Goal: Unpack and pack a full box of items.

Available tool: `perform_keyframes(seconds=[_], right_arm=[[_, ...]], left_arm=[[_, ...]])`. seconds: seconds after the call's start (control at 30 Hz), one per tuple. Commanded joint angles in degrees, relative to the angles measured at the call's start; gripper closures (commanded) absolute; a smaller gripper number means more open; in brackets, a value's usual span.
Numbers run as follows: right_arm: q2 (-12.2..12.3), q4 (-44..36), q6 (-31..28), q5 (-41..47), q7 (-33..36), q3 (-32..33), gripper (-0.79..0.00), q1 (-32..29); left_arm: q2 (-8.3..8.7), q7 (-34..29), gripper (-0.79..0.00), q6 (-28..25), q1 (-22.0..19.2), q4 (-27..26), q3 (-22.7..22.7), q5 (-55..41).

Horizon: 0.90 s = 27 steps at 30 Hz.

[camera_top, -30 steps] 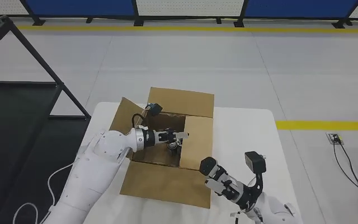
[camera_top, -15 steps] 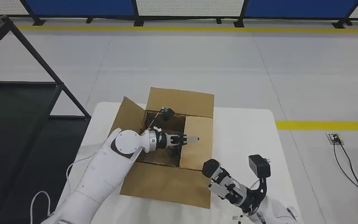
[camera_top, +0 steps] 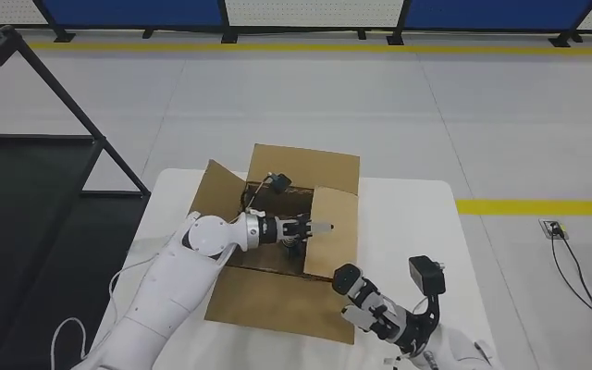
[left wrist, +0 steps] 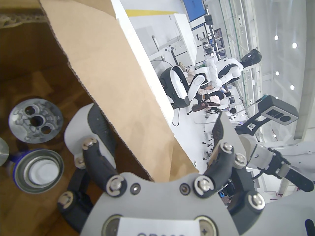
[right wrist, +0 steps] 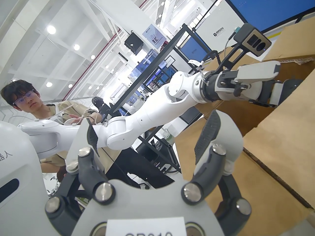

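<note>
the interior of the brown corrugated cardboard box (camera_top: 277, 305) is largely hidden in the top view by the left arm (camera_top: 208, 242) and by the raised side flap (camera_top: 335, 227). part of the box floor is exposed in the left wrist view. a silvery round part (left wrist: 3, 151) is cut off at the frame edge and cannot be identified. the left gripper (left wrist: 155, 117) is in the box opening, at the flap on the box's right side. its jaws are spread wide and straddle the flap's edge: one finger (left wrist: 98, 124) lies on the inner face, the other finger (left wrist: 222, 133) stands outside the box. the inner pad appears to lie against the cardboard, but contact cannot be confirmed; the jaws do not clamp the flap. the right gripper (right wrist: 151, 124) is near the box's front right corner, over the white bench (camera_top: 407, 208). its jaws are released, wide apart, holding nothing. the finger pads on both grippers are black and ribbed, set in white shells. the flap has a wavy cut edge that shows the corrugation. on the box floor stands a grey metal disc (left wrist: 35, 121) with a centre bore and several round holes. just beside it stands a blue-walled tin (left wrist: 37, 171) with a bright metal rim around a white recessed centre.
</note>
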Motion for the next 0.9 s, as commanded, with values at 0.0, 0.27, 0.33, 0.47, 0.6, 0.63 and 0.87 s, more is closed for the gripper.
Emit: perform_keyframes(seconds=[0.0, 0.27, 0.33, 0.47, 0.6, 0.63, 0.87], right_arm=[[0.1, -0.1, -0.2, -0.2, 0.1, -0.1, -0.785, 0.1], [0.8, -1.5, -0.8, -2.6, 0.8, 0.2, -0.785, -0.8], [1.0, -1.9, -0.9, -3.1, 0.6, 0.4, -0.785, -1.4], [1.3, -2.7, -0.6, -4.0, 1.0, 0.3, -0.785, -2.5], [1.5, -3.7, 0.6, -6.1, 0.8, -0.3, -0.785, -2.8], [1.6, -3.9, 0.8, -6.4, 0.5, -0.5, -0.785, -2.9], [1.6, -4.8, 4.8, -10.9, -4.5, -0.9, -0.785, -2.7]], left_arm=[[0.19, 0.1, -0.785, 0.2, 0.4, -1.6, -0.6, 0.0], [0.26, 1.2, -0.785, 2.9, 1.0, -9.8, -0.7, 2.5], [0.08, 1.5, -0.785, 3.9, 0.7, -11.6, -0.3, 3.0], [-0.53, 1.4, -0.785, 5.5, -0.3, -14.5, 1.4, 4.2], [-1.48, 1.9, -0.785, 6.6, -1.8, -15.3, 3.6, 4.6], [-1.76, 2.1, -0.785, 6.8, -2.2, -15.1, 4.3, 4.7], [-3.79, 3.6, -0.785, 6.2, -4.9, -11.1, 7.8, 4.3]])
